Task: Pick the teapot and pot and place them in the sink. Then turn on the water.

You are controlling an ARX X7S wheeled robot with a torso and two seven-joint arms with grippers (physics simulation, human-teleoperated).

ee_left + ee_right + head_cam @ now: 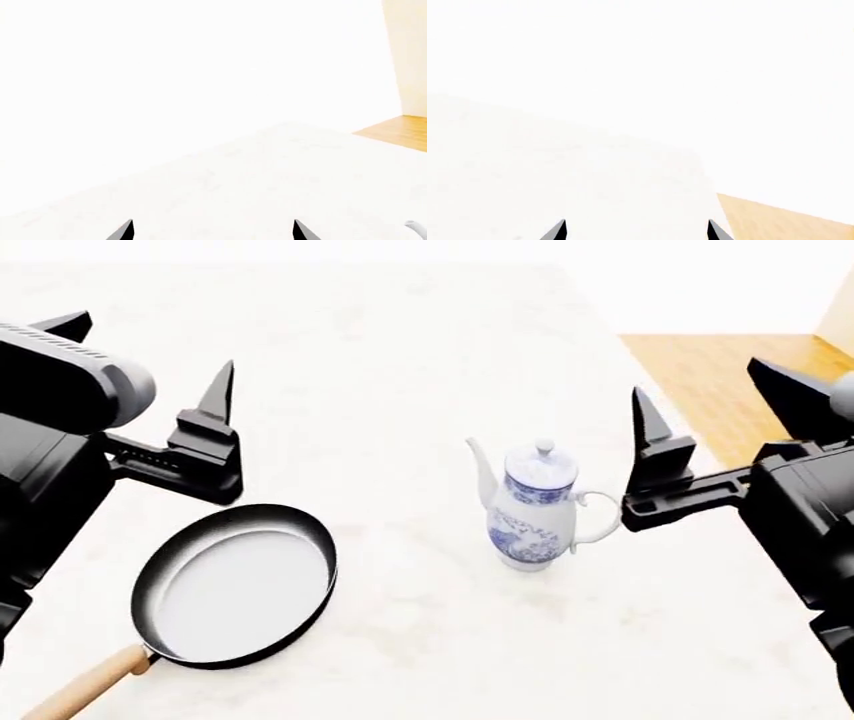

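Head view: teapot, pot; left wrist view: teapot's spout tip.

A simulated kitchen: white stone-like counter, frying pan, teapot, wooden floor.

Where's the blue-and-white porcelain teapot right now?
In the head view, the blue-and-white porcelain teapot stands upright on the white counter, right of the black frying pan, beside the right gripper.

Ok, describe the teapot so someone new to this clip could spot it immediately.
On the white countertop, look left of the right gripper, right of the frying pan. The teapot stands upright there: tall white porcelain with blue flowers, curved spout and knobbed lid, unlike the flat black pan.
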